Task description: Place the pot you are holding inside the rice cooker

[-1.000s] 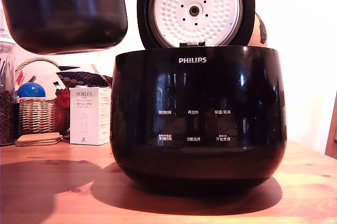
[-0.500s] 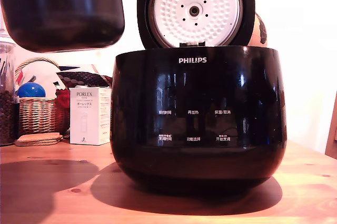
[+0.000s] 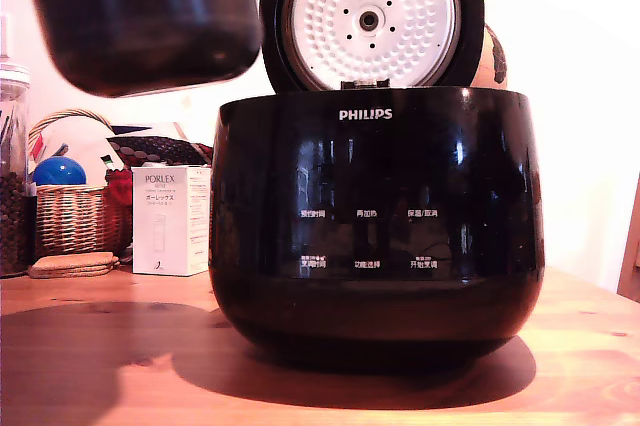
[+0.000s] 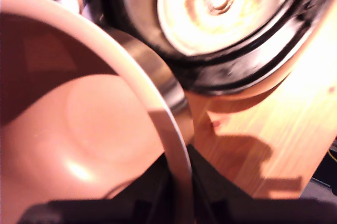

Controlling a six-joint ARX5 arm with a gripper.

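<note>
Pot (image 3: 140,21) hanging in the air at the exterior view's upper left, slightly tilted, higher than the rim of the rice cooker (image 3: 375,216) and beside it, not above the opening. Kept high probably to pass over the cooker wall. Lid (image 3: 372,16) standing open and upright behind, so the way in from above is free. End effector (image 4: 179,182) pinching the pot rim, one finger inside, one outside. Cooker resting on the desk (image 3: 100,366). Small white box (image 3: 170,221) well apart.
</note>
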